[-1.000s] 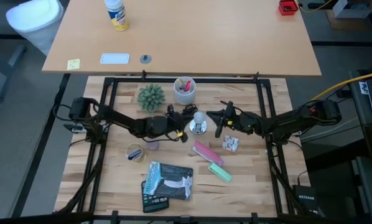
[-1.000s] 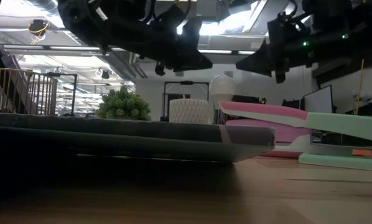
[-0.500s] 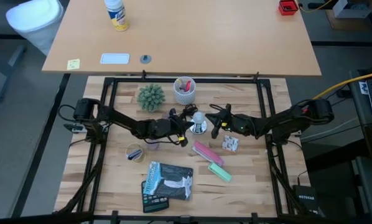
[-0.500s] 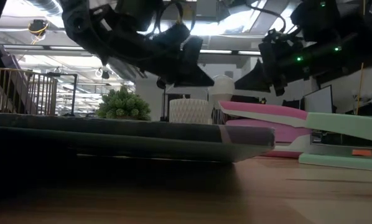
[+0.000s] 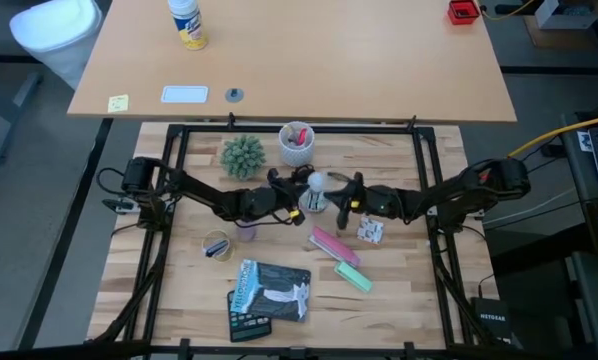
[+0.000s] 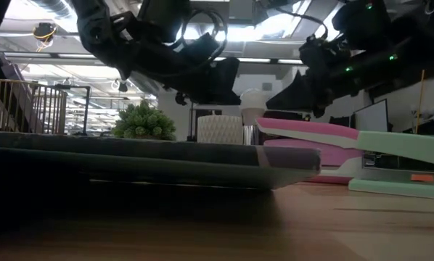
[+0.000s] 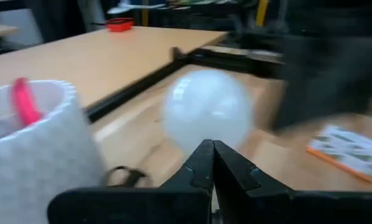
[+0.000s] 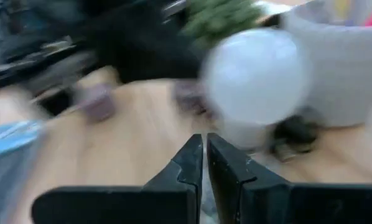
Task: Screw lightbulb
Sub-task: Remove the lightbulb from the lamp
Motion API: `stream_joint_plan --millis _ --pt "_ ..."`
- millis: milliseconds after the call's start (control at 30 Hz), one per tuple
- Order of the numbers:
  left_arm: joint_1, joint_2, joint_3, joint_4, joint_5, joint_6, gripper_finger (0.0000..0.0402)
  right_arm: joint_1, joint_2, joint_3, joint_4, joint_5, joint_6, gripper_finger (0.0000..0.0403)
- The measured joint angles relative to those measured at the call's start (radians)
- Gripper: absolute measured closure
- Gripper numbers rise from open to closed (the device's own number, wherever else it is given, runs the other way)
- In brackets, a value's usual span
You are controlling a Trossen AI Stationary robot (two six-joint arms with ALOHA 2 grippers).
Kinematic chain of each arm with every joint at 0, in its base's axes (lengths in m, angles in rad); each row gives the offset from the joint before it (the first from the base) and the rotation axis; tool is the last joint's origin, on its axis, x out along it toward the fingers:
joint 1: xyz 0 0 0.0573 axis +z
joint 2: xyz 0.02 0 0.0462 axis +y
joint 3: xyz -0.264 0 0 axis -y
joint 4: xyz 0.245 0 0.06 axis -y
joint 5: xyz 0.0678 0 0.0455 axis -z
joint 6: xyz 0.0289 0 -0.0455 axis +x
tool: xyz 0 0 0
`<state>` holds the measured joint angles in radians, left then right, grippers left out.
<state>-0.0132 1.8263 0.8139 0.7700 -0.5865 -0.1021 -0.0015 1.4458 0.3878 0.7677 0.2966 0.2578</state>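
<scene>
The frosted-white lightbulb (image 5: 316,181) stands upright on the round silver fixture (image 5: 312,201) with its black cord, near the table's middle. It also shows in the left wrist view (image 7: 208,117), the right wrist view (image 8: 255,73) and the low view (image 6: 255,98). My left gripper (image 5: 298,207) is shut, its tips low at the bulb's left side (image 7: 211,148). My right gripper (image 5: 345,203) is shut and empty, just right of the bulb (image 8: 204,144). My left gripper's shut tips lie level at the foot of the bulb, coming from the table's left. The fingers themselves hide the spot, so I cannot tell whether they touch the bulb or the fixture.
A white cup of pens (image 5: 297,146) and a green plant (image 5: 243,155) stand just behind the bulb. A pink stapler (image 5: 330,243), a green stapler (image 5: 354,277), a small box (image 5: 370,231), a tape roll (image 5: 217,246) and a dark packet (image 5: 269,291) lie nearer.
My right gripper has gone toward the table's left, close up to the bulb. My left gripper has edged down. The bulb and its fixture have shifted slightly toward the far left, still upright.
</scene>
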Motion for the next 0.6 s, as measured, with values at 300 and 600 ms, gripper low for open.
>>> stream_joint_plan --millis 300,600 --pt "0.016 0.0 -0.001 -0.026 -0.016 -0.041 0.0401 0.057 -0.001 0.001 0.015 -0.007 -0.005 0.0375" --pt "-0.029 -0.013 -0.001 -0.028 -0.033 0.008 0.0401 0.061 -0.015 0.0 0.066 0.103 -0.062 0.0375"
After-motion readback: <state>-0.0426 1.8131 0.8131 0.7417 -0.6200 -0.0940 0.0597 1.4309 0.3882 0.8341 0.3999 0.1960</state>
